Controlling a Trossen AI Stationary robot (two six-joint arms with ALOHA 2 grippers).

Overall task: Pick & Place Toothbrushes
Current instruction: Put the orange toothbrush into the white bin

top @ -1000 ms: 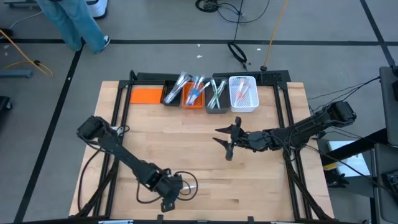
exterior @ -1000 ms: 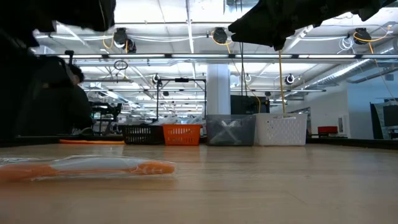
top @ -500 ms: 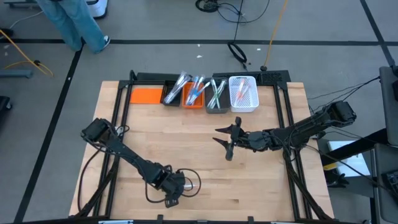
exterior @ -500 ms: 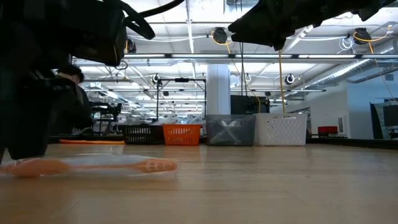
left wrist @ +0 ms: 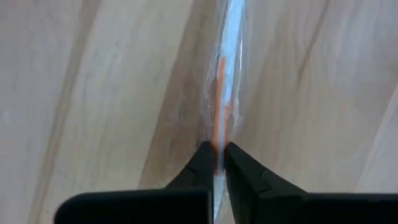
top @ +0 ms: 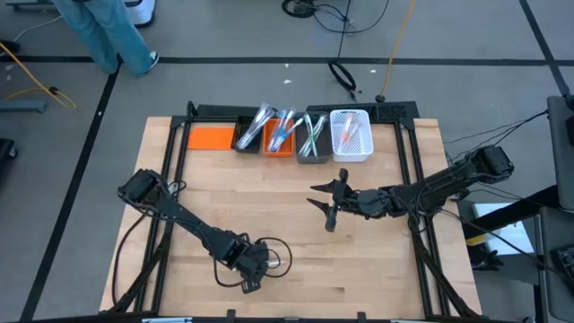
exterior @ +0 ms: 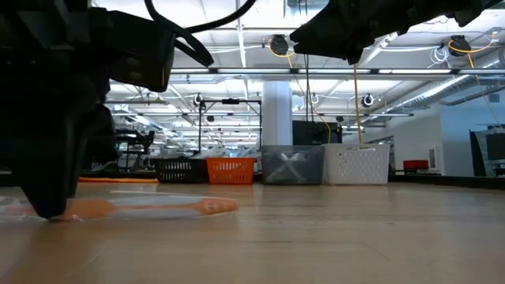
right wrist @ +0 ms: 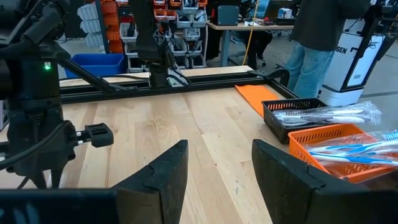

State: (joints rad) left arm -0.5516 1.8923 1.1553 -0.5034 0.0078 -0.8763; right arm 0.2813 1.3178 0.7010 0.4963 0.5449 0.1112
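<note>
A toothbrush (exterior: 150, 207) in a clear wrapper, with orange accents, lies flat on the wooden table near its front edge. My left gripper (left wrist: 217, 163) stands over the toothbrush's left end and is shut on it; it also shows in the high view (top: 254, 269) and the low view (exterior: 51, 197). My right gripper (top: 325, 205) hangs open above the middle of the table with nothing between its fingers (right wrist: 217, 174). More wrapped toothbrushes lie in the bins along the far edge. My left gripper pinches the wrapped toothbrush between its two fingers near the toothbrush's left end (left wrist: 219, 134). The fingers come from above, pointing down, one on each long side of the handle. The toothbrush lies on the table, and its other end (exterior: 213, 207) points toward the table's right.
Along the far edge stand a black bin (top: 254, 135), an orange bin (top: 281, 136), a grey bin (top: 313, 139) and a white bin (top: 351, 136), with a flat orange mat (top: 210, 137) to their left. A black cable loop (top: 276, 254) hangs by my left gripper.
My left gripper has moved toward the table's right edge along the near side and has come down onto the toothbrush's left end. The toothbrush has slid a little toward the right and stays flat on the table.
</note>
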